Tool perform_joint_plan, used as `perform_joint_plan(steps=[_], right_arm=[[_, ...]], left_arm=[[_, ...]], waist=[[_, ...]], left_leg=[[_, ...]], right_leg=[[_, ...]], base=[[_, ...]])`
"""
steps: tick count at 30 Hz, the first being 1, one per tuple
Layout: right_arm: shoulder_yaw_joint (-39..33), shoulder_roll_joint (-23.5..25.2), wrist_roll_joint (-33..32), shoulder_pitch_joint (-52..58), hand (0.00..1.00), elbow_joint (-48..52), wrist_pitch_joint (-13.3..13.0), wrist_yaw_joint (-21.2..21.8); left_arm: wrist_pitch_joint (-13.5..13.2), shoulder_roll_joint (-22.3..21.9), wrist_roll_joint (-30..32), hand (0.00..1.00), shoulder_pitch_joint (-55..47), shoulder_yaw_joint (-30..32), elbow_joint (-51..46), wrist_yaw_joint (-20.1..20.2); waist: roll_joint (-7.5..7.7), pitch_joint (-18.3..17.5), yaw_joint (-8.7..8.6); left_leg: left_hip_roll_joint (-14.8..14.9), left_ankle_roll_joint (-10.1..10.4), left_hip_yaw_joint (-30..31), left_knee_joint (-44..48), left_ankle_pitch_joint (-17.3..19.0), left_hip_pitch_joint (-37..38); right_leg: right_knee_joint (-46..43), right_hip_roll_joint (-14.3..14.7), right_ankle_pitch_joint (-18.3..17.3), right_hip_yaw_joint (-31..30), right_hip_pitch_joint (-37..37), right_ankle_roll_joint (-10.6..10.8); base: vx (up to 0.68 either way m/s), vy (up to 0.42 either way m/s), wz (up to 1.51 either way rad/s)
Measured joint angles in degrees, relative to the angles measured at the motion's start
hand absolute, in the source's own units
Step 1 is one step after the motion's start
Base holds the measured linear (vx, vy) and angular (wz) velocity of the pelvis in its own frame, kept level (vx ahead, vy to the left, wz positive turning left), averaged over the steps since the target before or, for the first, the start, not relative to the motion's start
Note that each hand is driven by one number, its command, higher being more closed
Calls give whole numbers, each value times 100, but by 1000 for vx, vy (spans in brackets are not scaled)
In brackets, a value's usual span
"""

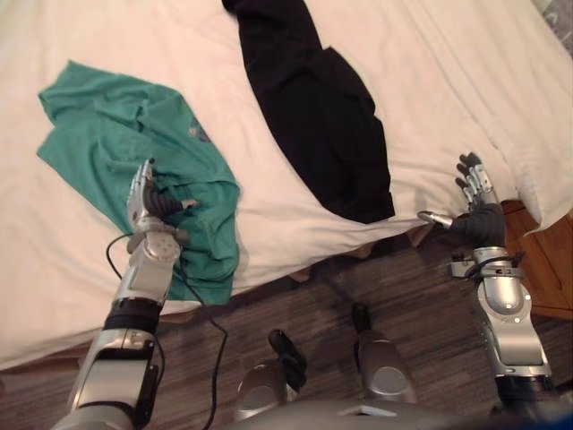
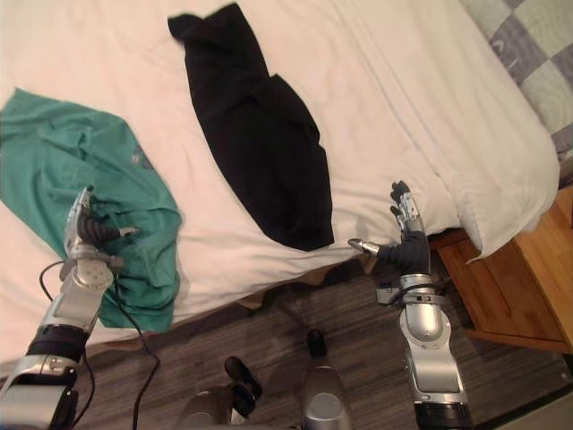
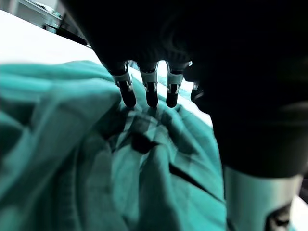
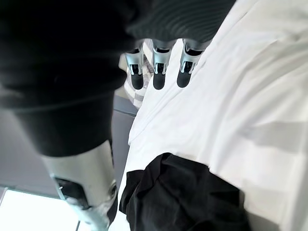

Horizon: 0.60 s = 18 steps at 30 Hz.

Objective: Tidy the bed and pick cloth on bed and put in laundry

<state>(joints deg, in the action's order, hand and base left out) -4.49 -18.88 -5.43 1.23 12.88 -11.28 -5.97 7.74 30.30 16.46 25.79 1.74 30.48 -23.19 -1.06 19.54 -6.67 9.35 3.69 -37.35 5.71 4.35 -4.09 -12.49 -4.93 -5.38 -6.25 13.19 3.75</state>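
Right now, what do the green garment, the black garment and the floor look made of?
Green garment: soft matte cloth, likely cotton jersey, judging by loose creases. Black garment: limp matte fabric; weave unreadable. Floor: dark wood-look planks with streaky grain, possibly laminate.

Floor, bedside cabinet and checked cover lying around the edges of the scene.

A dark wood-grain plank floor (image 2: pixel 269 331) is stretching across the lower part of both eye views, its grey-brown grain streaking roughly from side to side. A wooden bedside cabinet (image 2: pixel 515 287) in a warm orange-brown is standing on that floor at the right side, its flat top facing up toward the camera and one front corner pointing down into the view. A checked cover (image 2: pixel 537 40) of grey and pale squares is lying in the far right corner of the right eye view, nearly meeting the cabinet.
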Motion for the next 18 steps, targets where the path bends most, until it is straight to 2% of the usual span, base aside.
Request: perform_joint_plan(steps=[1,2,6,8,11,14,16,18], right_arm=[[42,-10,-16,-59,0,94,-48,0],[70,-13,-84,-145,0,231,-119,6],[58,-39,-220,-416,0,602,-229,101],[69,-86,-221,-601,0,636,-255,272],[85,-421,-222,-769,0,648,-269,449],[252,-512,-156,-852,0,687,-265,467],[402,-532,73,-918,0,825,-170,421],[581,-679,387,-1105,0,942,-11,317]], left_arm=[[92,3,3,0,110,0,77,0],[170,-1,15,100,242,-3,160,2],[261,1,217,100,380,76,268,87],[289,44,488,100,320,69,277,310],[248,59,508,100,140,67,278,347],[37,45,494,100,-58,56,269,334],[-135,31,476,100,-132,50,251,299],[-474,32,410,100,-309,40,168,263]], waist=[[28,72,-9],[66,193,-14],[48,355,-2],[-15,440,13],[-87,475,49],[-117,462,59],[-132,467,82],[-140,465,84]], left_leg=[[43,-2,0,83,2,-76],[91,-4,-17,179,4,-145],[212,-61,-158,442,47,-477],[268,-60,-264,603,49,-491],[303,-86,-308,749,67,-493],[299,-85,-282,751,67,-501],[299,-86,-264,765,67,-516],[314,-104,-155,852,79,-602]], right_leg=[[-76,19,0,-14,68,0],[-175,44,0,-40,148,0],[-318,79,-2,-66,471,3],[-431,80,-2,-75,516,3],[-525,70,-2,-78,532,3],[-561,67,-2,-62,539,4],[-568,60,-4,-47,536,7],[-573,24,-8,99,536,13]], base=[[-12,-58,12],[-28,-42,6],[-11,-25,0],[5,-13,-10],[14,-2,-11],[-1,4,-3],[3,7,8],[5,-5,22]])
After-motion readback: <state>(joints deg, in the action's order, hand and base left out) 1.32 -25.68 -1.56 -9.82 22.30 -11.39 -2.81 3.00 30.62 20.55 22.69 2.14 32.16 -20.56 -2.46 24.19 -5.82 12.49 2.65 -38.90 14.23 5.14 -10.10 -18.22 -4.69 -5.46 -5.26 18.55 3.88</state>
